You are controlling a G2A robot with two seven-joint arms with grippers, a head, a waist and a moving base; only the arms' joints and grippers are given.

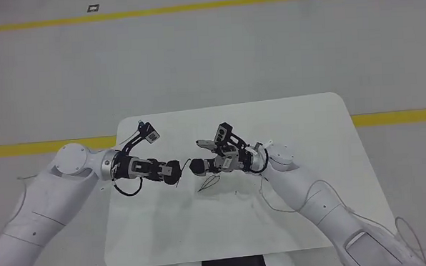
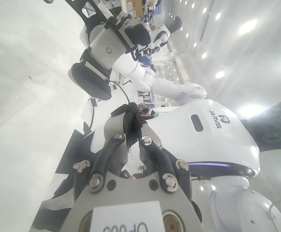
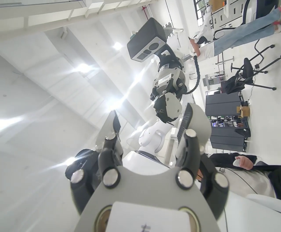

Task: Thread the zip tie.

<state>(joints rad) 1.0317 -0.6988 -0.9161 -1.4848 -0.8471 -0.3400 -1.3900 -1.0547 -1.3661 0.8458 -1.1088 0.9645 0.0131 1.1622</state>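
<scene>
Left wrist view: the left gripper (image 2: 131,114) is pressed together on the black zip tie (image 2: 123,93), pinching it at the fingertips. From that pinch 1 thin strand of the tie arcs toward the right gripper (image 2: 118,63) and meets the edge of its lower finger pad. I cannot tell whether strand and pad touch or merely overlap.

Right wrist view: the right claw is spread wide with nothing between its pads. The left gripper sits just beyond the gap, facing it.

Top view: the 2 grippers stand tip to tip above the white table (image 1: 306,129), near each other but apart. A separate thin loop lies on the table under them, on the right gripper's side.

Step in hand, as I judge it: the tie is secured on 1 side only, and the free strand is not yet captured, so the threading itself is not begun.

Next move, as I judge it:
1. Bring the open right claw around the free strand.
2. Close on it near the tip, leaving enough length to steer.
3. Hold the left pinch firm, since the strand is thin and will flex away from any sideways push.
</scene>
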